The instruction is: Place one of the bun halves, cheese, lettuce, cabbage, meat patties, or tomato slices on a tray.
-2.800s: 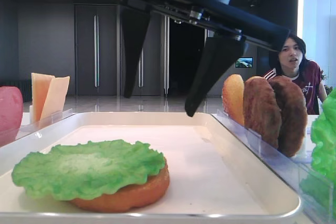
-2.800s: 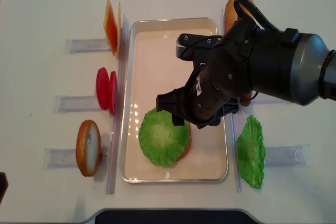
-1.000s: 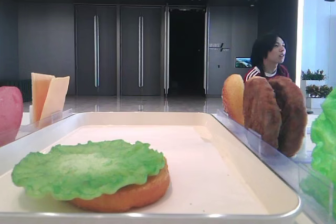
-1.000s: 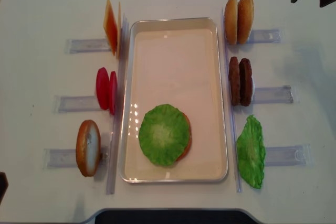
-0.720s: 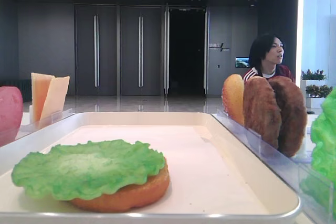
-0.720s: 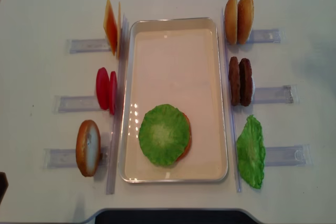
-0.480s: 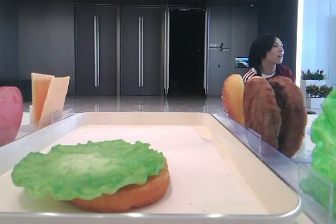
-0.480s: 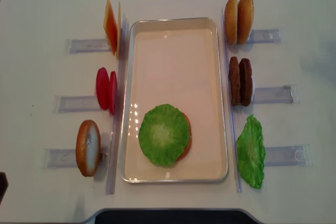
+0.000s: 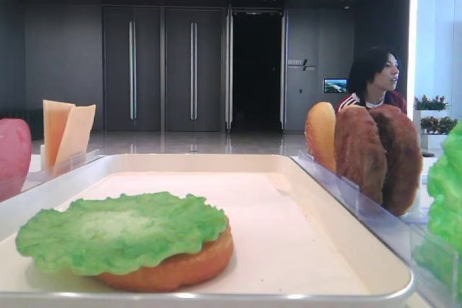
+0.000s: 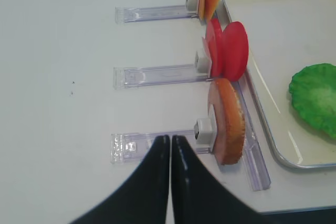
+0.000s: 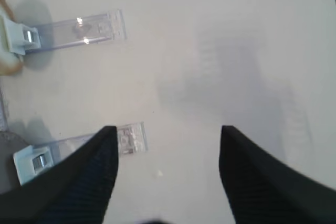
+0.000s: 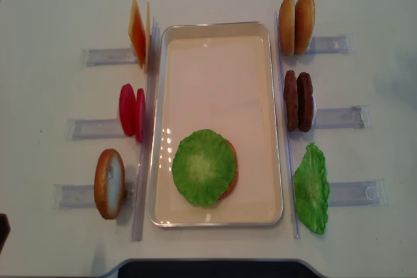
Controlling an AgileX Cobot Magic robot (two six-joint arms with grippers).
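Note:
On the white tray (image 12: pixel 215 83) a frilly green lettuce (image 12: pixel 203 166) lies on a bun half (image 9: pixel 180 268). Left of the tray stand cheese (image 12: pixel 138 32), tomato slices (image 12: pixel 131 112) and a bun half (image 12: pixel 109 183). To its right stand two bun halves (image 12: pixel 296 24), meat patties (image 12: pixel 298 101) and another lettuce (image 12: pixel 311 188). Cabbage is out of view. My left gripper (image 10: pixel 170 137) is shut and empty, just left of the near bun half (image 10: pixel 228 127). My right gripper (image 11: pixel 168 129) hangs open and empty over bare table, outside both exterior views.
Clear plastic holders (image 12: pixel 339 116) stick out sideways from each food stack; two of their ends (image 11: pixel 89 27) lie left of my right gripper. A person (image 9: pixel 372 81) sits behind the table at the right. The table's front edge (image 12: pixel 208 266) runs close below the tray.
My right gripper, above the tray earlier, has drawn off to the upper right and left the overhead view. The food and the left gripper have not moved.

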